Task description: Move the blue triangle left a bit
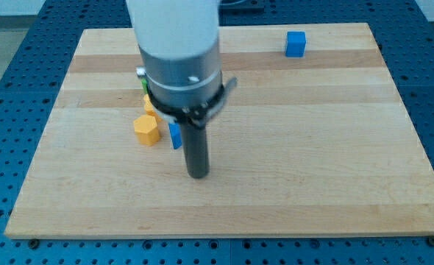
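With no hand fitted and nothing held, my tip (pixel 197 175) rests on the tabletop (pixel 312 147) just right of and below the blue triangle (pixel 175 135), which sits beside the yellow block (pixel 147 129), so the approach step appears current and a short leftward push is required next.

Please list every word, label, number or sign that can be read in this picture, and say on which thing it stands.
None: no text can be read on the light wooden board, the blue cube, the yellow block, the small blue block, the white and grey arm or the dark rod down to my tip.
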### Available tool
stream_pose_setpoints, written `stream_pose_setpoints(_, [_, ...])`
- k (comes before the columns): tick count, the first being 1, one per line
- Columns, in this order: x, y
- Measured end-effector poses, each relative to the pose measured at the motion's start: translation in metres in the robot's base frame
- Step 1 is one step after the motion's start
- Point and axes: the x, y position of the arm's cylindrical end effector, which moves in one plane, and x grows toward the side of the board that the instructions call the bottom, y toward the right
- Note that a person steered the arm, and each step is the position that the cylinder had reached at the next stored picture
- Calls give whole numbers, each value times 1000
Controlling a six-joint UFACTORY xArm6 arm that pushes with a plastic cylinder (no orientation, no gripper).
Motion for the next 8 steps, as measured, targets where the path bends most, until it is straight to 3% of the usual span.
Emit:
stream_pose_setpoints(3, [-92,34])
stream_pose_setpoints(4, [-94,26])
stream_pose_setpoints(5, [-82,-23])
stream_pose_setpoints(8, [-50,-41])
